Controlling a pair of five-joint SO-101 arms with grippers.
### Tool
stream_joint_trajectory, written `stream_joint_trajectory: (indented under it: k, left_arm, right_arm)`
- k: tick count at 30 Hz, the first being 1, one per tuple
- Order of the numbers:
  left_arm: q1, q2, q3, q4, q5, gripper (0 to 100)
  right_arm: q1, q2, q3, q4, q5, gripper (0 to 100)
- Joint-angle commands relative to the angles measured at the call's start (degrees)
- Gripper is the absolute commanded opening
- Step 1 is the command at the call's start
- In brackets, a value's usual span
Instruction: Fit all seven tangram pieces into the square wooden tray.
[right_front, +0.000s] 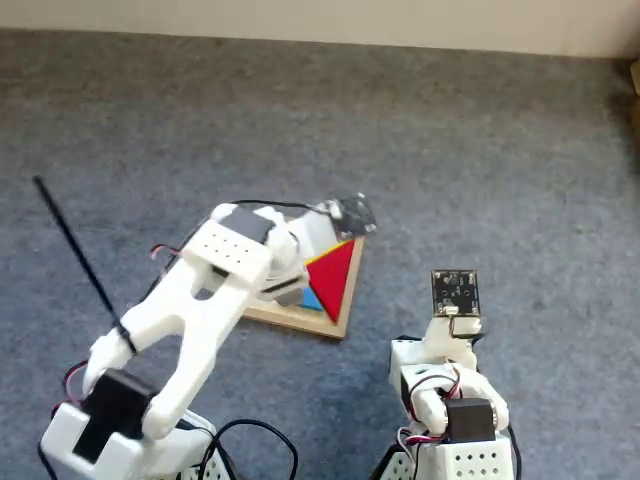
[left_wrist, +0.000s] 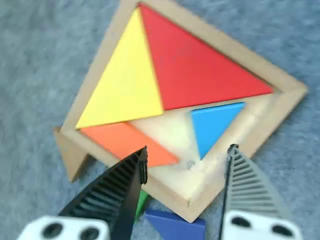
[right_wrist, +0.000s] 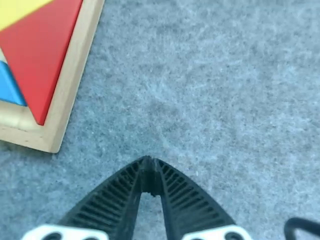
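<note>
A grey, short-piled carpet (right_front: 480, 150) covers the whole work surface, a pale strip (right_front: 320, 20) runs along its far edge, a thin black rod (right_front: 72, 250) slants across its left side, and a small brownish thing (right_front: 636, 90), too cut off to identify, sits at its right edge.

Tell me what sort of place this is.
Probably an indoor robot-practice bench or hobby lab. A white left arm and right arm stand side by side on a grey carpet-like surface, with a wooden tray of coloured puzzle pieces before them and a pale wall behind.
</note>
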Motion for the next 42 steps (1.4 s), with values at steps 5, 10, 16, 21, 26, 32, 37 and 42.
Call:
stream_joint_trajectory:
  k: [5,10,16,21,26,32,37,42]
  left_arm:
    - [-2.24,-5.23,11.38,-15.12,4.13,25]
    - [-4.79,-5.14,12.62,-19.96,5.89,25]
    - [-5.67,-5.67,12.62,-20.48,7.38,25]
    - [-5.58,-5.05,12.7,-20.66,7.3,25]
    - [-4.62,-0.22,12.0,-20.92,7.03,25]
    - [-2.07,4.79,10.59,-21.63,7.03,25]
    - [-1.98,-2.51,14.11,-21.63,7.21,25]
    - [1.71,-8.04,18.33,-21.63,7.3,25]
  right_arm:
    - [-0.4,-1.1,6.46,0.22,0.53,1.0]
    - [-0.4,-1.1,6.46,0.22,0.53,1.0]
    - [-0.48,-1.1,6.46,0.22,0.53,1.0]
    - [-0.48,-1.1,6.46,0.22,0.53,1.0]
    - [-0.48,-1.1,6.46,0.22,0.53,1.0]
    - [-0.48,-1.1,6.46,0.22,0.53,1.0]
    - [-0.48,-1.1,6.46,0.22,0.53,1.0]
    - [-0.48,-1.1,6.46,0.22,0.53,1.0]
